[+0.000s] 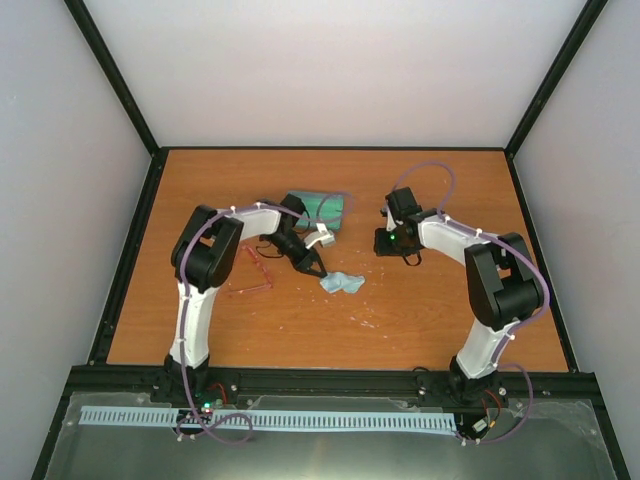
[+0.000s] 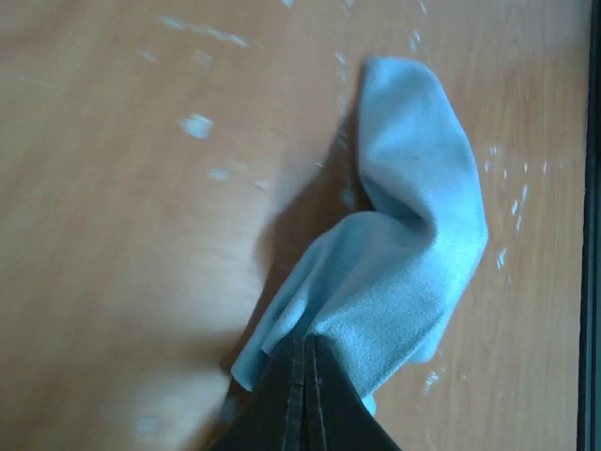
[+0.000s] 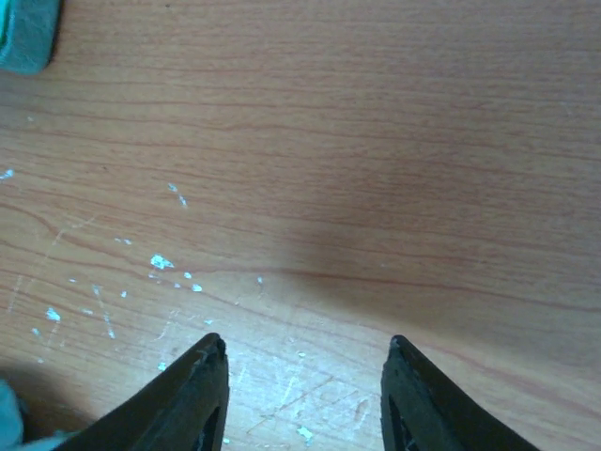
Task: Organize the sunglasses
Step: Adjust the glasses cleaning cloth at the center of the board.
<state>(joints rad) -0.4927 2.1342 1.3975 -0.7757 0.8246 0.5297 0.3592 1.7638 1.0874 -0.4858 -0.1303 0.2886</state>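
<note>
left arm: elbow raised, forearm reaching toward the middle of the table [image 1: 440, 320], wrist pitched down to the wood.
left gripper [image 2: 305, 349]: fingers pressed together, clamped on an edge of the cloth [image 2: 413, 244], which lies bunched and folded on the wood.
right arm: bent at the elbow, forearm pointing left, its head hanging over bare wood to the right of the case [image 1: 316, 208].
right gripper [image 3: 305, 346]: fingers apart, nothing between them.
sunglasses [image 1: 262, 285]: one pair, thin red-pink frame, lying on the table to the left of the left gripper, beside that arm, apart from the case.
case: one, grey-blue, green lining showing, just behind the left wrist.
cloth: one, light blue.
</note>
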